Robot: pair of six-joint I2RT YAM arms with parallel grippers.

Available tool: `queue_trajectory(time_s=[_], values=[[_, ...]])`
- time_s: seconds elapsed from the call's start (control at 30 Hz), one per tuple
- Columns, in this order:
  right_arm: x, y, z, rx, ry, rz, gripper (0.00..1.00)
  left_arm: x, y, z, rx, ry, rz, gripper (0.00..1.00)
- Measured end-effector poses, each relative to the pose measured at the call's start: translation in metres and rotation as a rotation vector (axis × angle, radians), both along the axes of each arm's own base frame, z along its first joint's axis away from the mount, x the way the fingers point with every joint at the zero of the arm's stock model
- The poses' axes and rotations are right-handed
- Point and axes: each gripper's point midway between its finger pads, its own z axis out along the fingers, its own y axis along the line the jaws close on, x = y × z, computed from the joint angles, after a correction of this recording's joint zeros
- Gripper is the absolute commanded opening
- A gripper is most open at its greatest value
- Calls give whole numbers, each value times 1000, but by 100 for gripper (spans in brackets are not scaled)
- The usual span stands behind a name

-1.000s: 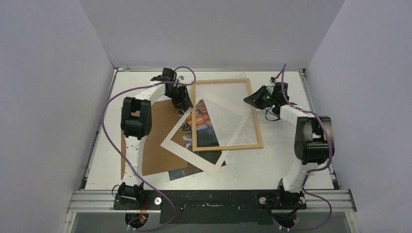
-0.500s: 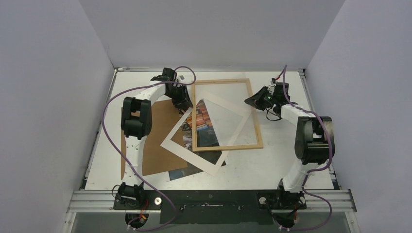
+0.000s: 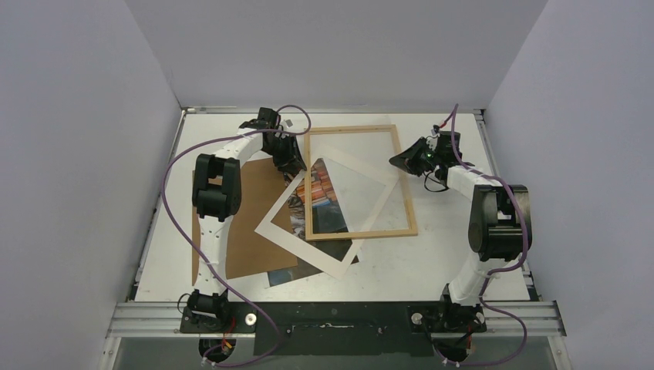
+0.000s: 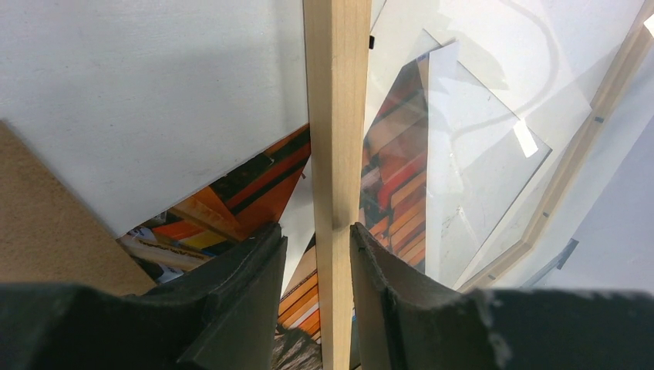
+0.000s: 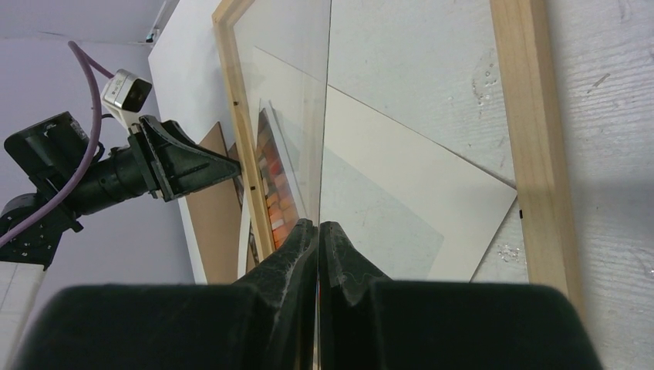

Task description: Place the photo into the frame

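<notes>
The light-wood frame (image 3: pixel 362 234) lies in the middle of the table, over the white mat (image 3: pixel 308 250) and the photo (image 3: pixel 328 208). The photo's orange book spines show through the mat's opening and again in the left wrist view (image 4: pixel 254 181). My left gripper (image 3: pixel 297 166) is part open round the frame's left rail (image 4: pixel 335 116), which runs between its fingers (image 4: pixel 318 230). My right gripper (image 3: pixel 397 160) hovers over the frame's upper right. It is shut (image 5: pixel 318 223) on the edge of a clear pane (image 5: pixel 322 154) that slants down into the frame.
A brown backing board (image 3: pixel 247 231) lies on the left, partly under the mat and photo. Grey walls enclose the table on three sides. A metal rail (image 3: pixel 339 316) with both arm bases runs along the near edge.
The right wrist has drifted a little to the right with the pane. The left arm, frame, mat and photo have not moved.
</notes>
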Motion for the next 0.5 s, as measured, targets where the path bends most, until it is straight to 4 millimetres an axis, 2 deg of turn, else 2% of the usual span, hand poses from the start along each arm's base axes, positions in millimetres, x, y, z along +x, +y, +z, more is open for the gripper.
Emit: queue_trajectory(time_s=[0.17, 0.5], values=[[-1, 0, -2, -1, 5, -1, 0, 0, 0, 0, 0, 0, 0, 35], [-5, -14, -15, -14, 37, -41, 0, 1, -1, -1, -1, 3, -1, 35]])
